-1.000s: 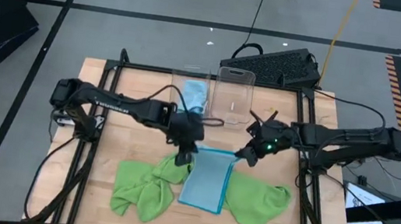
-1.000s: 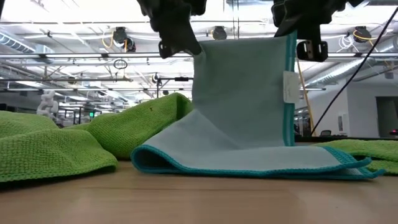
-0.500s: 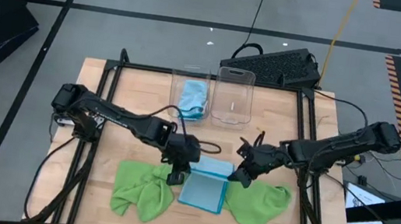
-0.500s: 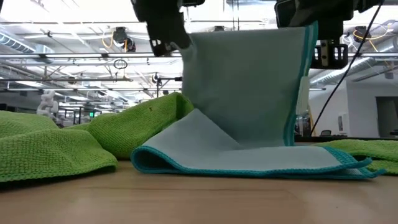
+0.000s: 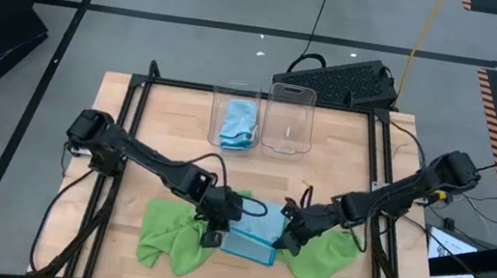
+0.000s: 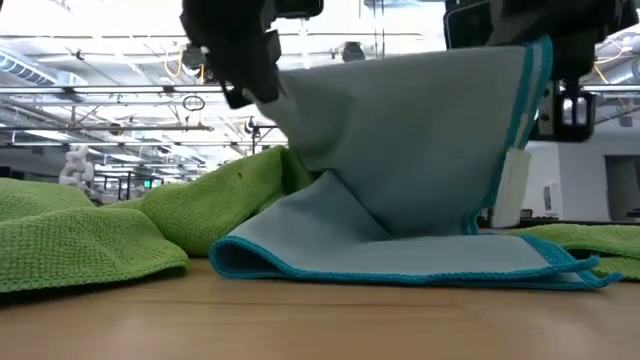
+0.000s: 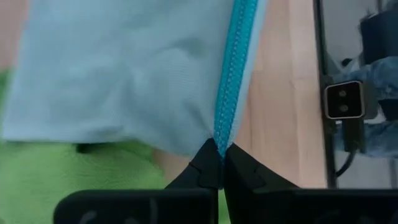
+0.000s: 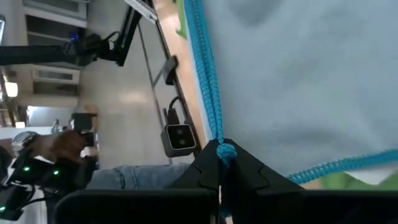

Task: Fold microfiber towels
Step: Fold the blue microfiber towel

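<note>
The light blue towel [image 5: 250, 234] lies half-folded on the tabletop [image 5: 164, 117] between green towels [image 5: 174, 236]; my left hand [image 5: 212, 238] and right hand [image 5: 281, 242] each pinch a lifted teal-edged corner, fingers pressed together.

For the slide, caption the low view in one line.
Both grippers, left and right, hold the light blue towel lifted mid-fold between green towels.
</note>
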Controlling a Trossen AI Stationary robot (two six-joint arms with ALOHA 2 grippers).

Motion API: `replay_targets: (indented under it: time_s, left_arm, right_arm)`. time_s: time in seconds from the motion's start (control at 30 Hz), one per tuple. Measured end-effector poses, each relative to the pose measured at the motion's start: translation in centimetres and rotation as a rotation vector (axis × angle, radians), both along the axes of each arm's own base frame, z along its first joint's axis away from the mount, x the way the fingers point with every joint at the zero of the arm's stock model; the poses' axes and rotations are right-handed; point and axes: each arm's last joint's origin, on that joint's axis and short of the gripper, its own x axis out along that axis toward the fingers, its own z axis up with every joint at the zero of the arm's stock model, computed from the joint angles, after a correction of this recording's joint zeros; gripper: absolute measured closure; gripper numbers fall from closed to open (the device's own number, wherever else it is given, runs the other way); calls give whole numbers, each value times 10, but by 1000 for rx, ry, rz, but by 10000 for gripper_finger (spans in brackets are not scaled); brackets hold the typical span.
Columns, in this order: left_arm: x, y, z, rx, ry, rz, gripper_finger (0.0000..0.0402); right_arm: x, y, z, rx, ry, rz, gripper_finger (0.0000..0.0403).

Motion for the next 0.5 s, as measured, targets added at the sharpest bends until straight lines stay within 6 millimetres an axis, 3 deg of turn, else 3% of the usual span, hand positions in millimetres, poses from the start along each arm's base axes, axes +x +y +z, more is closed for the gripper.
replay_targets:
  time_s: [0.5]
  left_arm:
    - [-10, -19, -26, -58, -22, 13, 397]
  right_arm:
    - [-1, 10, -9, -2, 37, -11, 398]
